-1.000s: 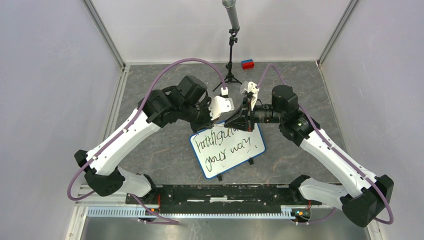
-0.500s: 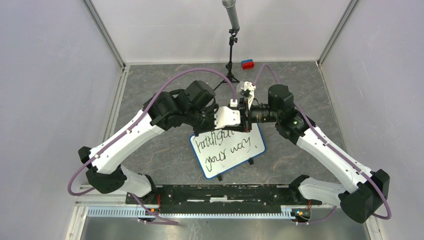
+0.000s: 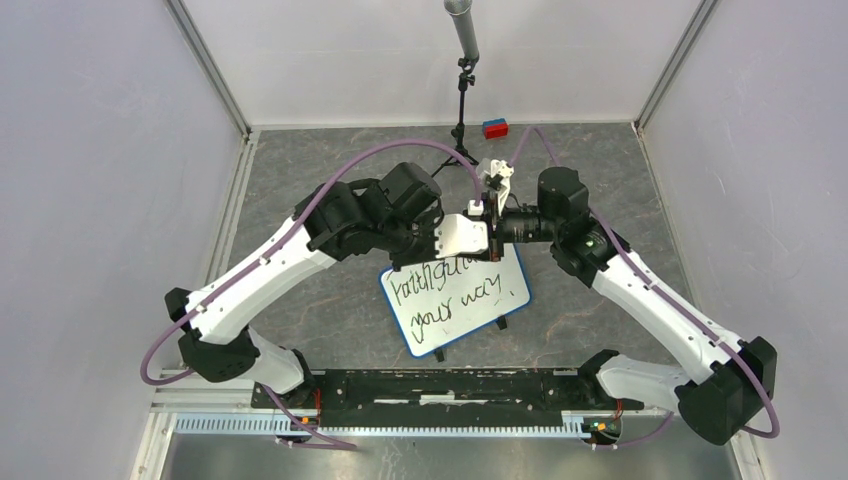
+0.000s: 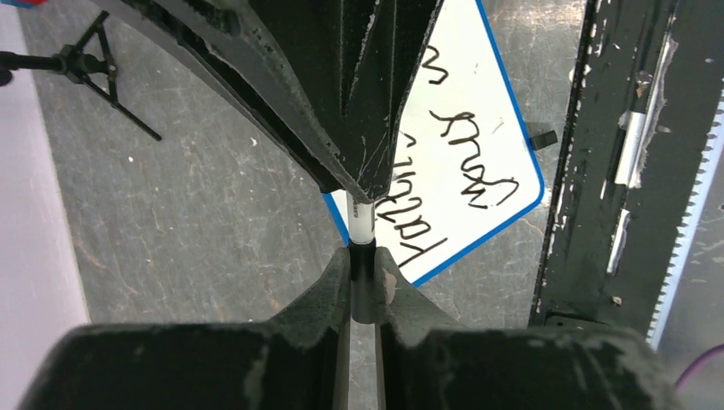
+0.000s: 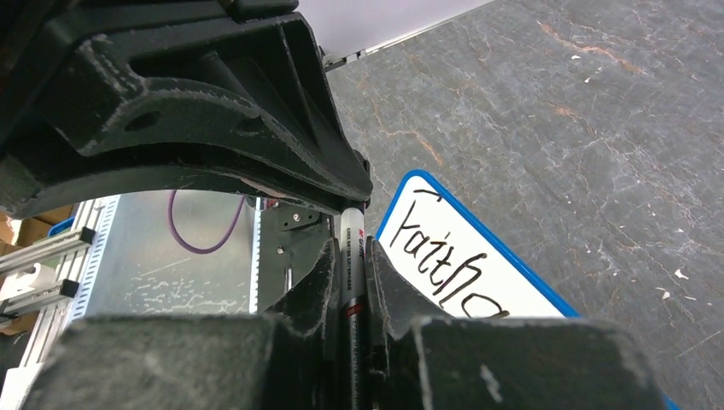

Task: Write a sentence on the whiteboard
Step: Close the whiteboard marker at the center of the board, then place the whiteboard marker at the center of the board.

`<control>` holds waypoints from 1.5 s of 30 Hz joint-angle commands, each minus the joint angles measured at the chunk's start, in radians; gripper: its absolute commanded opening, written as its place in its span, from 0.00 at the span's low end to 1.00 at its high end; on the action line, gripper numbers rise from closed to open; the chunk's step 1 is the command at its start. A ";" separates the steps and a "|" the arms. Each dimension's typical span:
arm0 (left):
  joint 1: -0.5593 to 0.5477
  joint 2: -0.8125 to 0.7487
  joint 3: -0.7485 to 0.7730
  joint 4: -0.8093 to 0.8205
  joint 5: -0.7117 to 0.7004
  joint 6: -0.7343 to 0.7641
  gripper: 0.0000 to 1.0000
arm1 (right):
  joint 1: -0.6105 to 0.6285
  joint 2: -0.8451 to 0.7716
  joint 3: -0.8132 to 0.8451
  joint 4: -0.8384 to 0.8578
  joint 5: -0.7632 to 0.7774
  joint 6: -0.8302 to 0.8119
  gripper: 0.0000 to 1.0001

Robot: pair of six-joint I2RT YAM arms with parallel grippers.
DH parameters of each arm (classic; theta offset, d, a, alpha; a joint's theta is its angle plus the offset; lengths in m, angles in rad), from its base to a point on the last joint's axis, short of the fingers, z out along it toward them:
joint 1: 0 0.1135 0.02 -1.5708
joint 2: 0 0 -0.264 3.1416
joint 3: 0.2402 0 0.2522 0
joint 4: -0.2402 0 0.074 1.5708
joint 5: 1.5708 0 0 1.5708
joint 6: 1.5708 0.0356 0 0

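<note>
The top camera is looking down from above and behind both arms, taking in the whole table [image 3: 330, 310] from afar. The left wrist camera is peering closely along the left pincer [image 4: 363, 263]. The right wrist camera is peering just as closely along the right pincer [image 5: 352, 254], facing the opposite way. All three views are sharing the whiteboard [image 4: 495, 128] just past the pincers, and both wrist views are sharing the marker [image 4: 362, 224] clamped between them.
</note>
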 commanded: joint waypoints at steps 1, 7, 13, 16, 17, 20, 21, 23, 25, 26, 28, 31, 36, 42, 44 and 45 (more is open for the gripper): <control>0.001 -0.041 0.036 0.276 0.062 -0.030 0.20 | -0.023 0.013 0.019 0.051 -0.036 0.015 0.00; 0.161 -0.104 0.003 0.145 0.238 -0.002 0.46 | -0.132 -0.003 0.055 0.017 -0.066 -0.006 0.00; 0.337 -0.183 -0.091 0.141 0.351 0.002 0.66 | -0.164 -0.017 0.041 0.059 -0.111 0.030 0.00; 0.338 -0.216 -0.160 0.189 0.331 0.016 0.70 | -0.163 -0.018 0.031 0.091 -0.144 0.077 0.00; 0.335 -0.223 -0.181 0.209 0.331 0.018 0.70 | -0.161 -0.020 0.026 0.134 -0.153 0.102 0.00; 0.302 -0.214 -0.208 0.220 0.310 0.020 0.71 | -0.149 -0.022 0.003 0.198 -0.173 0.159 0.00; 0.280 -0.207 -0.213 0.224 0.290 0.020 0.71 | -0.138 -0.020 0.003 0.206 -0.174 0.170 0.00; 0.252 -0.193 -0.222 0.238 0.263 0.018 0.71 | -0.113 -0.017 0.002 0.206 -0.167 0.172 0.00; 0.223 -0.181 -0.223 0.248 0.239 0.018 0.69 | -0.087 -0.011 0.000 0.203 -0.159 0.171 0.00; 0.206 -0.175 -0.221 0.250 0.223 0.020 0.67 | -0.075 -0.011 -0.001 0.203 -0.157 0.172 0.00; 0.175 -0.166 -0.222 0.249 0.194 0.031 0.60 | -0.062 -0.011 -0.001 0.201 -0.150 0.170 0.00; 0.148 -0.168 -0.229 0.249 0.193 0.043 0.42 | -0.059 -0.011 0.001 0.197 -0.145 0.163 0.00; 0.134 -0.162 -0.227 0.249 0.232 0.049 0.03 | -0.056 -0.004 -0.003 0.197 -0.140 0.166 0.00; 0.093 -0.123 -0.155 0.260 0.269 0.019 0.02 | -0.033 0.003 -0.025 0.205 -0.128 0.165 0.00; 0.081 -0.103 -0.130 0.273 0.280 0.003 0.03 | -0.019 0.007 -0.025 0.207 -0.124 0.164 0.00; 0.074 -0.093 -0.121 0.277 0.282 -0.002 0.03 | -0.010 0.009 -0.025 0.208 -0.119 0.165 0.00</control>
